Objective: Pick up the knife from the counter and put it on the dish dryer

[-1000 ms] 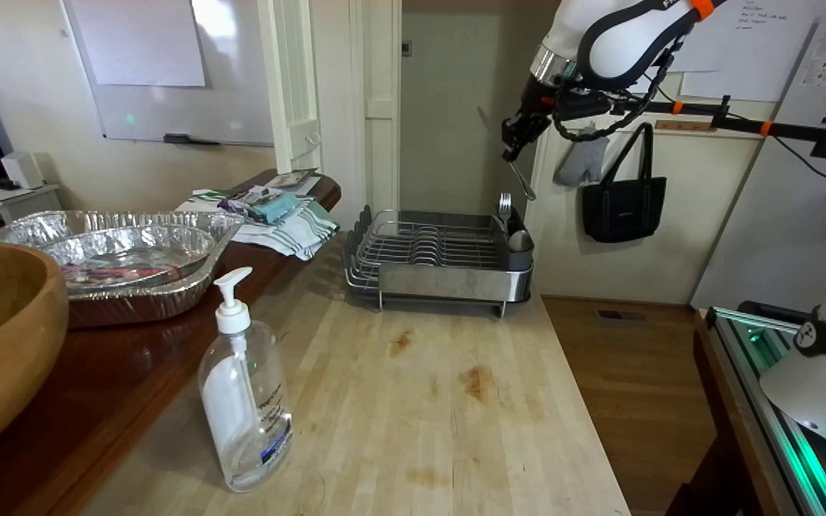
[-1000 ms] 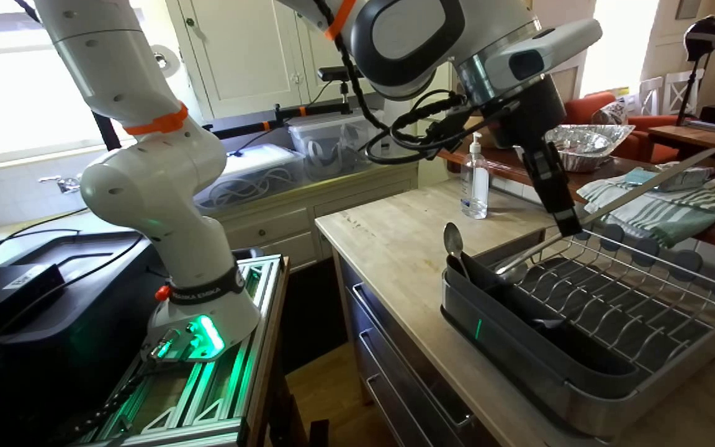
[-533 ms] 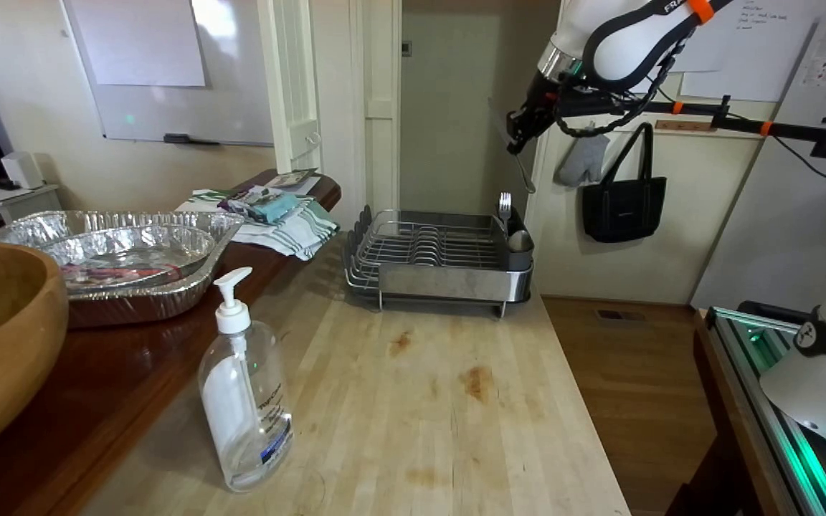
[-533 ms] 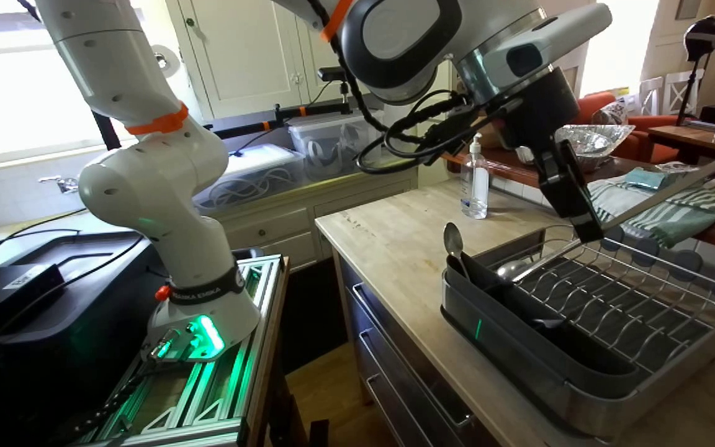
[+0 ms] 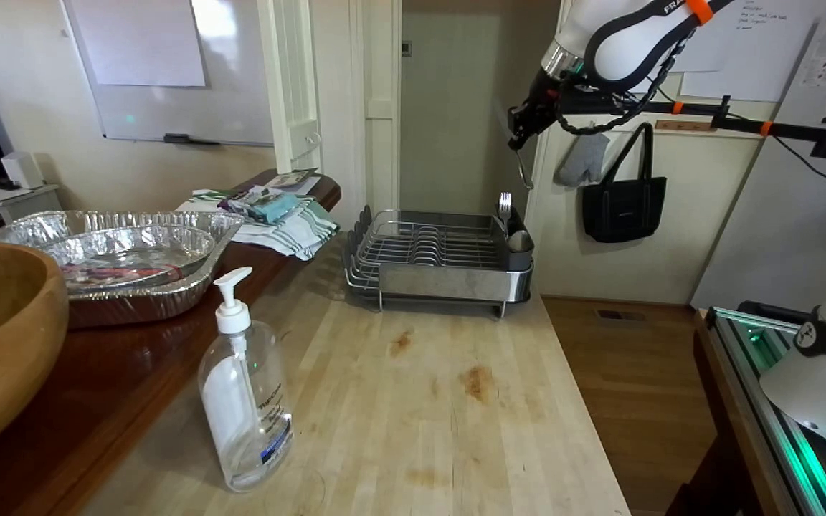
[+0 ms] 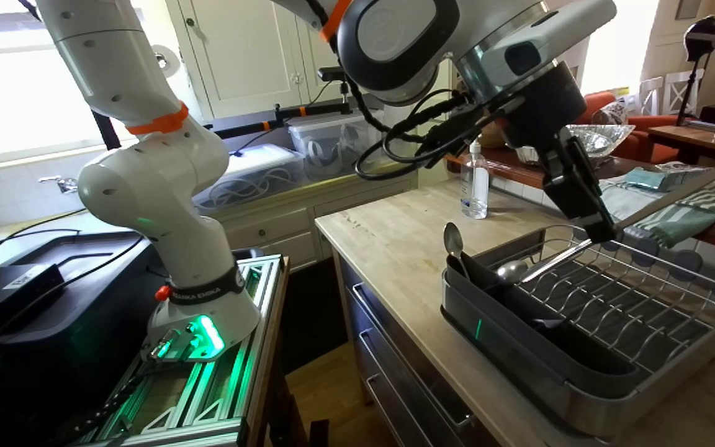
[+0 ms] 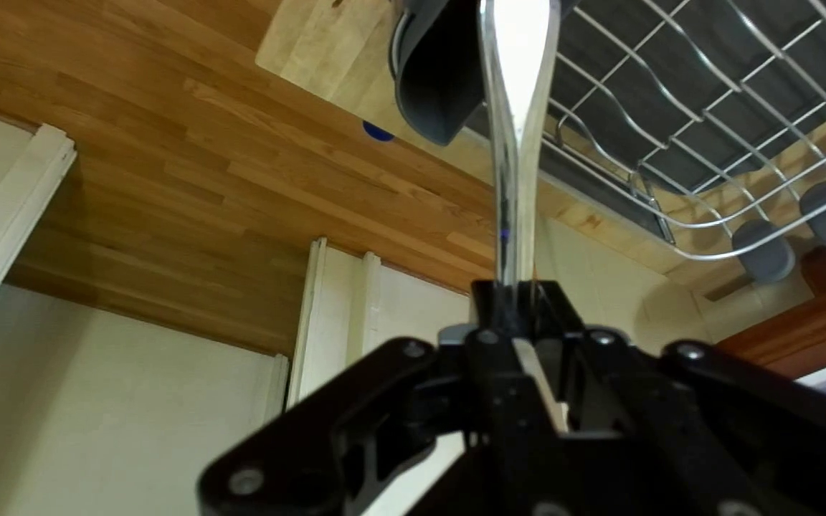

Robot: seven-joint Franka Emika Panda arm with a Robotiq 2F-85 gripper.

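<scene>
One knife (image 7: pixel 518 143) slants through the jaws, projecting either side; we see the gripper (image 7: pixel 517 301) clamped almost closed on it. Lower than the jaws, we note the rack (image 5: pixel 449 283) on the counter (image 5: pixel 420 401).

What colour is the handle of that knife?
The knife handle is shiny silver; it shows best in the wrist view.

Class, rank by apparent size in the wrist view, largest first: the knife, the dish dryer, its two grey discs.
1. The dish dryer, cut by the frame
2. The knife
3. The grey discs, too alike to rank
</scene>
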